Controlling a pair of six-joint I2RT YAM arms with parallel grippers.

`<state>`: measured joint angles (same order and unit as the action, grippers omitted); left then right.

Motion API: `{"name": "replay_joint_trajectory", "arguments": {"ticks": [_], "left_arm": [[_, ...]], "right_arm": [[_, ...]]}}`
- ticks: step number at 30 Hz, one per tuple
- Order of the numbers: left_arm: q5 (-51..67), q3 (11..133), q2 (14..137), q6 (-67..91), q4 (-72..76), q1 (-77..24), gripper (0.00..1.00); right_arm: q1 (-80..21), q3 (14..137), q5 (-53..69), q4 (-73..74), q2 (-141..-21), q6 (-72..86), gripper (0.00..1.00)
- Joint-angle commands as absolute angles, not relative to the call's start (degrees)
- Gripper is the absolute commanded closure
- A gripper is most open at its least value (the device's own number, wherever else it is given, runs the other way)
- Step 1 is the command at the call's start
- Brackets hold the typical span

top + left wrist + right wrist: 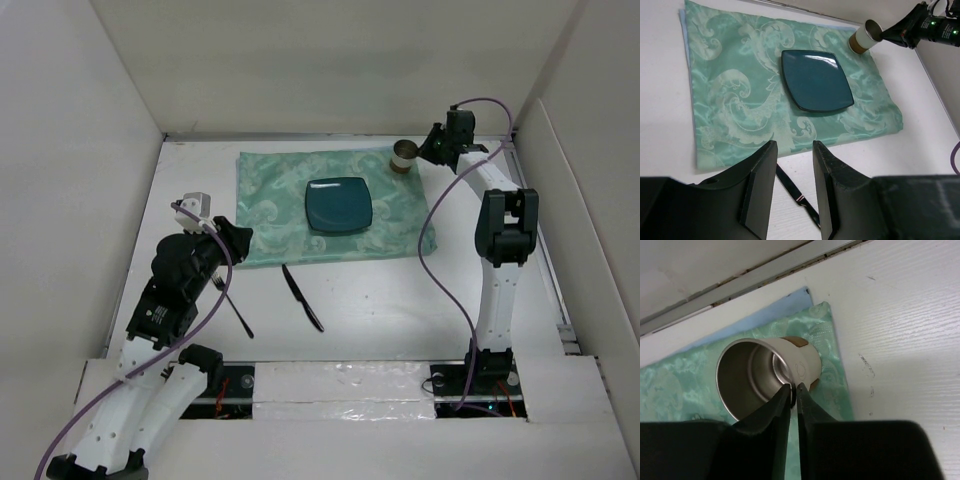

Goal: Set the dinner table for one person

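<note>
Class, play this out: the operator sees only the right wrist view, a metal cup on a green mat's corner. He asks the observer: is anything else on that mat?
Observer: Yes, a teal square plate lies at the mat's middle.
Operator: Any cutlery?
Observer: A knife and what looks like a fork lie on the dinner table itself, off the mat's near side.
Operator: And the other arm?
Observer: The left tool hovers open and empty by the mat's near edge.
</note>
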<state>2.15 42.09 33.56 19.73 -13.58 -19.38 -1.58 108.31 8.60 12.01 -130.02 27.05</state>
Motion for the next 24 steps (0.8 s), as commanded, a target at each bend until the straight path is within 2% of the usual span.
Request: {"name": "replay_joint_trajectory", "arguments": {"ticks": [1,5,8,10,11,12,13,14,15,16,17,19,20,24], "left_arm": [[1.7,42.4,33.4,18.9,-12.2,-19.1,0.68],[1.6,42.4,33.3,18.9,-12.1,-19.1,0.68],[1.4,42.5,33.3,19.0,-12.4,-19.1,0.68],[1.1,42.4,33.0,19.1,-12.4,-19.1,0.68],[1.0,42.5,33.0,19.2,-12.4,-19.1,0.68],[1.0,42.4,33.0,19.2,-12.7,-19.1,0.68],[0.8,42.5,32.9,19.3,-12.7,-19.1,0.68],[0.6,42.5,32.6,19.6,-12.8,-19.1,0.68],[-1.3,42.5,32.1,19.8,-13.1,-19.1,0.68],[-2.3,42.5,32.1,20.0,-13.3,-19.1,0.68],[-4.4,42.8,31.6,20.6,-13.5,-19.1,0.69],[-7.9,42.9,30.2,22.7,-14.3,-19.1,0.72],[-12.5,42.9,28.9,24.1,-14.7,-19.1,0.72],[-16.7,43.1,25.2,27.2,-15.4,-19.1,0.74]], "right_arm": [[-1.1,109.1,8.7,9.8,-127.4,27.9,0.79],[-1.1,110.3,9.4,10.5,-125.2,27.2,0.54],[-1.1,110.7,10.2,11.1,-122.3,25.8,0.51],[-1.1,106.1,10.2,7.8,-116.8,24.6,0.51],[-1.1,103.8,9.9,6.5,-114.5,23.3,0.55],[-1.9,101.4,9.7,4.6,-111.9,22.4,0.65],[-3.1,95.4,9.5,3.4,-109.2,21.6,0.79],[-4.1,91.7,9.9,1.7,-102.8,20.3,0.98],[-5.3,87.3,10.6,-4.3,-99.3,19.6,1.0],[-8.6,77.8,11.9,-7.0,-95.7,18.8,1.0],[-10.9,72.9,12.5,-9.6,-88.8,17.4,1.0],[-16.0,63.9,13.2,-16.3,-82.6,16.0,1.0],[-22.3,56.0,12.6,-17.8,-77.6,14.9,1.0],[-40.0,46.2,6.7,-15.7,-70.3,9.8,1.0]]}}
